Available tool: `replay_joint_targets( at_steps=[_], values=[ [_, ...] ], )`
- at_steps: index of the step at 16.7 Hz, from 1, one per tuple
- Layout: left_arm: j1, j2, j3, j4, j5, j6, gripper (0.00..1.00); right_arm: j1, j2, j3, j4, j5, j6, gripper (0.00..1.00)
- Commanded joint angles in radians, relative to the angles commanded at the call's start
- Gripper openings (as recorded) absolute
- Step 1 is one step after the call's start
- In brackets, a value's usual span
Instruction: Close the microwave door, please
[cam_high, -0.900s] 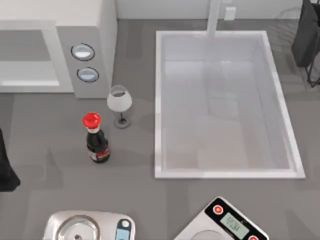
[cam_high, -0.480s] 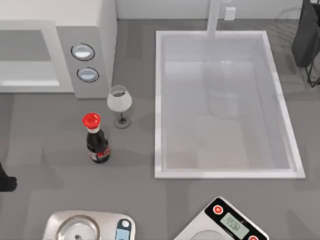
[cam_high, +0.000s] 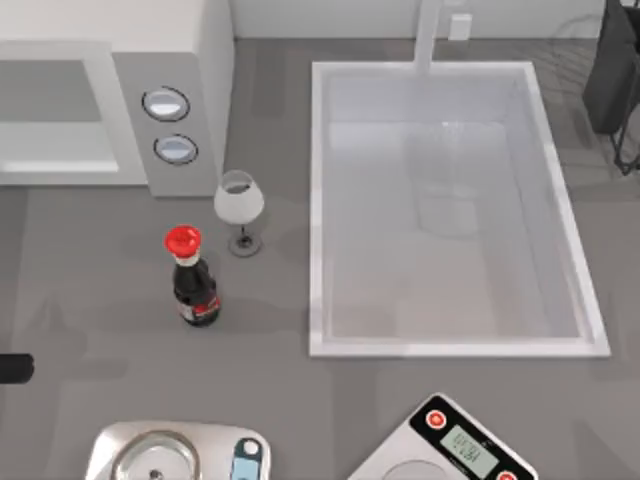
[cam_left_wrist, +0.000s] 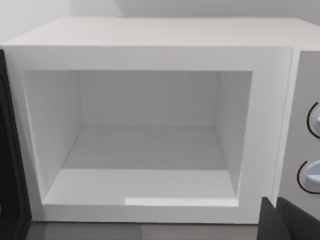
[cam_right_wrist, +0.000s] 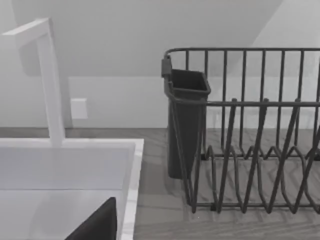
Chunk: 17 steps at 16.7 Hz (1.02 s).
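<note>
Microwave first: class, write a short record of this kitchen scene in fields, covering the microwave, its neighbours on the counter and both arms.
microwave: white, cavity uncovered and empty
control panel: grey, two round dials, right of the cavity
wine glass: upright, in front of the panel
soy sauce bottle: red cap, upright, apart from the glass
sink: right of the glass
left arm: at the table's left edge, wrist camera facing the cavity
right arm: parked, facing the dish rack

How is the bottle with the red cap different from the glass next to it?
The bottle is dark with a red cap and a label; the wine glass is pale and see-through. The bottle is closed on top, while the wine glass is open and stands on a thin stem. Both stand upright on the table near the microwave.
</note>
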Motion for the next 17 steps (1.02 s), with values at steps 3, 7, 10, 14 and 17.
replay_joint_targets(
  at_steps=[3,7,10,14,17],
  values=[
    [0.000,0.000,0.000,0.000,0.000,0.000,0.00,0.000,0.000,0.000,0.000,0.000,0.000,1.00],
    [0.000,0.000,0.000,0.000,0.000,0.000,0.00,0.000,0.000,0.000,0.000,0.000,0.000,1.00],
    [0.017,-0.003,0.004,-0.007,0.017,0.000,0.00,0.000,0.000,0.000,0.000,0.000,0.000,1.00],
    [0.171,-0.023,0.028,-0.051,0.170,0.000,0.00,0.000,0.000,0.000,0.000,0.000,0.000,1.00],
    [0.291,-0.038,0.046,-0.084,0.291,-0.001,0.00,0.000,0.000,0.000,0.000,0.000,0.000,1.00]
  ],
)
